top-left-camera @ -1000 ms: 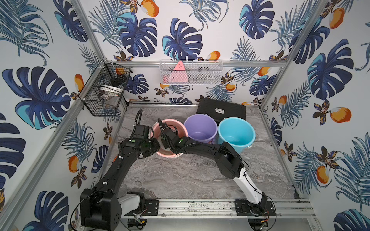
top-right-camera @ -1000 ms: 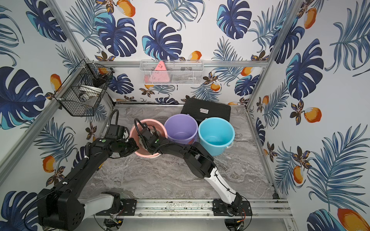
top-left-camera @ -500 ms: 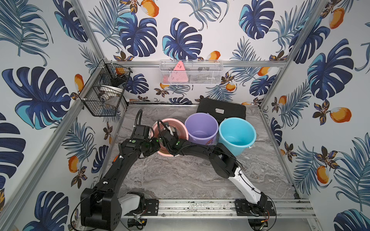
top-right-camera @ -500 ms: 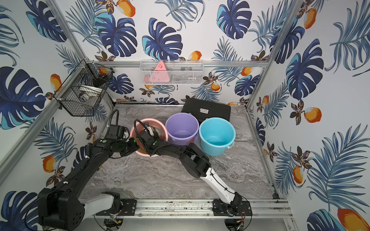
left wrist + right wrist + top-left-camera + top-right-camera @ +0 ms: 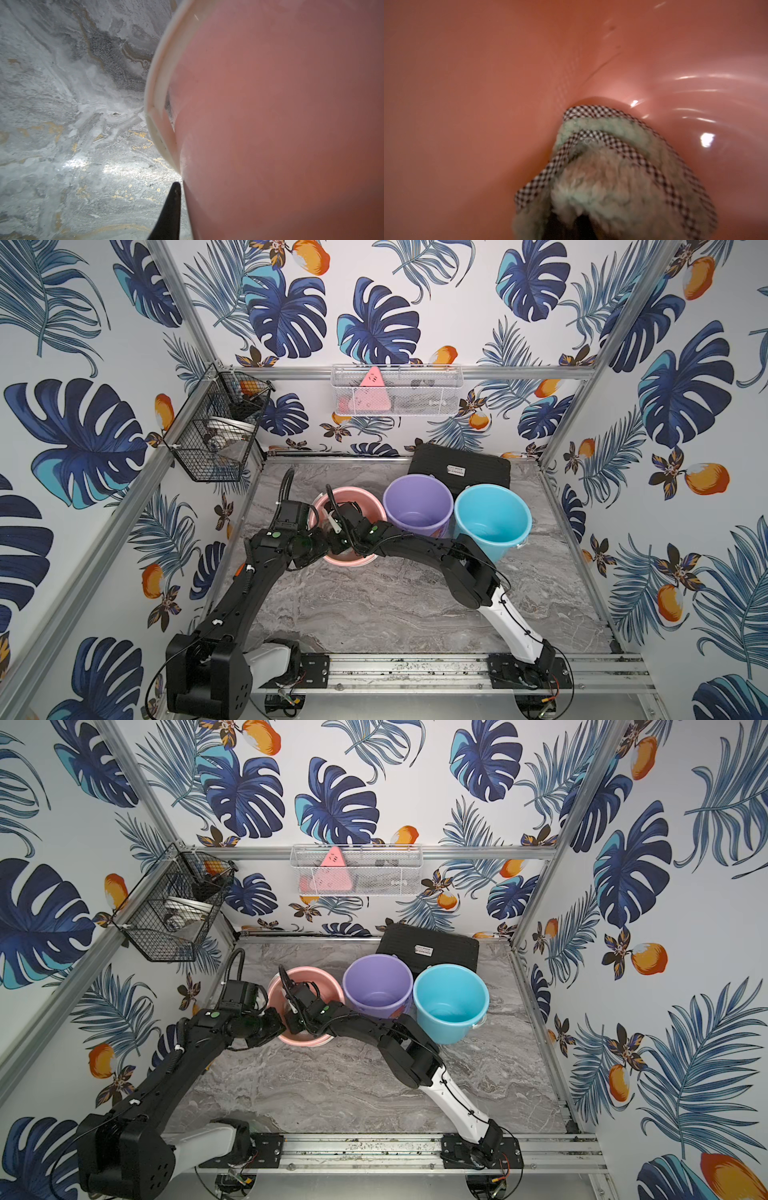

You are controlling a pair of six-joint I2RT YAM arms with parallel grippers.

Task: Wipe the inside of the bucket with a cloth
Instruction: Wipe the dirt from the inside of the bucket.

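The pink bucket [image 5: 347, 490] stands leftmost in a row of three on the marble table, in both top views [image 5: 307, 969]. My right arm reaches down into it, and its gripper [image 5: 337, 537] is shut on the cloth [image 5: 612, 176], a pale green fleecy rag with a checked hem. The cloth presses against the bucket's inner wall [image 5: 467, 83] near the bottom. My left gripper [image 5: 321, 531] is shut on the bucket's near left wall. One black finger [image 5: 171, 209] shows outside the wall [image 5: 270, 124]; the other is hidden.
A purple bucket [image 5: 417, 506] and a blue bucket [image 5: 492, 518] stand right of the pink one, touching in a row. A black case [image 5: 459, 468] lies behind them. A black wire basket [image 5: 216, 439] hangs on the left wall, and a mesh shelf [image 5: 397, 391] on the back wall.
My right gripper with the cloth has shifted inside the pink bucket toward its near left side. The left arm has stayed where it was on the bucket.
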